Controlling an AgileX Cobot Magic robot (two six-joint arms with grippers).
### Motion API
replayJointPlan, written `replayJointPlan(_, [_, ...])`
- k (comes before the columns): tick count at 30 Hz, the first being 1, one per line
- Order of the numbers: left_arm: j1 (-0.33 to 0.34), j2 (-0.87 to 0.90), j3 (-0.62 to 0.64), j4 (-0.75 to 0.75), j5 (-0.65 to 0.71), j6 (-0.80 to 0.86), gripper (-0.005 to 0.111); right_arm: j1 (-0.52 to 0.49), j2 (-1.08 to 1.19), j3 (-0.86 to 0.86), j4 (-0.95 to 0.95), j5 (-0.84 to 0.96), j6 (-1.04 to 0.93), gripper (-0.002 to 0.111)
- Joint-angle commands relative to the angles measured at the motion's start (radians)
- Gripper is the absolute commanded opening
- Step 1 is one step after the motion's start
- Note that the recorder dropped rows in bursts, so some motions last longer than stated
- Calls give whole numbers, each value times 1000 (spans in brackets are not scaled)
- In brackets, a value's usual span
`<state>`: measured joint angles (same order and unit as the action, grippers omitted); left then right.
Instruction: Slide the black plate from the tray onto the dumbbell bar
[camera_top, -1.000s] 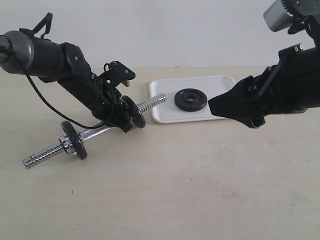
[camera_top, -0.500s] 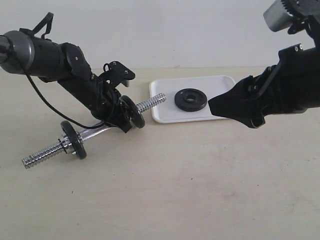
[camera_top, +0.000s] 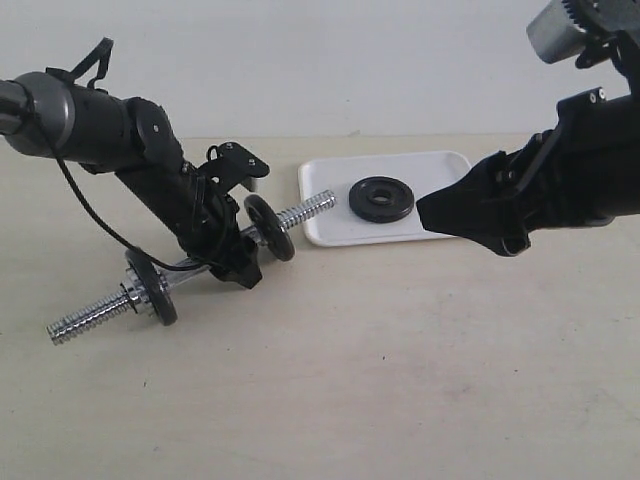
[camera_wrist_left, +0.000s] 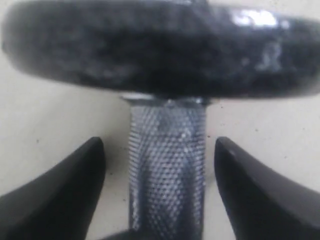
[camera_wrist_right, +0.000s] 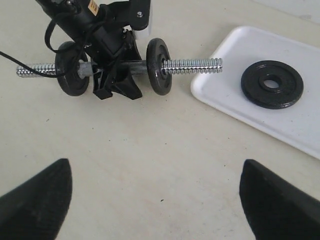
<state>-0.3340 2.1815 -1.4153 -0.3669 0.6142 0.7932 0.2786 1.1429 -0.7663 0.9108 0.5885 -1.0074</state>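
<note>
One black plate (camera_top: 381, 199) (camera_wrist_right: 272, 84) lies flat on the white tray (camera_top: 330, 228) (camera_wrist_right: 300, 131). The dumbbell bar (camera_top: 305, 211) (camera_wrist_right: 192, 65) rests slanted on the table, its threaded end over the tray's near corner. Two more black plates sit on it (camera_top: 270, 227) (camera_top: 150, 286). My left gripper (camera_top: 236, 268) (camera_wrist_left: 160, 146) straddles the bar's knurled middle (camera_wrist_left: 167, 165), open, with a gap on each side of the rod. The edge of a plate (camera_wrist_left: 160, 47) fills that view just beyond the fingers. My right gripper (camera_top: 432, 214) (camera_wrist_right: 155, 169) hangs open above bare table, near the tray's front edge.
The bar's other threaded end (camera_top: 85, 318) sticks out toward the table's left. A black cable (camera_top: 95, 215) hangs from the left arm. A pale wall stands behind the table.
My left gripper has dropped lower and slid a little along the bar away from the inner plate, which now shows fully. The right arm has not moved.
</note>
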Motion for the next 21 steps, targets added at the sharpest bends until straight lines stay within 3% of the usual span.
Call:
replayJointPlan(1, [0, 25, 15, 12, 36, -35, 61, 1, -1, 2, -10, 0, 3, 82])
replayJointPlan(4, [0, 25, 15, 5, 34, -35, 50, 1, -1, 2, -10, 0, 3, 82])
replayJointPlan(11, [0, 27, 15, -49, 41, -30, 7, 1, -1, 2, -10, 0, 3, 82])
replayJointPlan(17, [0, 48, 15, -116, 71, 8, 4, 1, -1, 2, -10, 0, 3, 82])
replayJointPlan(21, [2, 40, 15, -241, 139, 127, 4, 1, -1, 2, -10, 0, 3, 82])
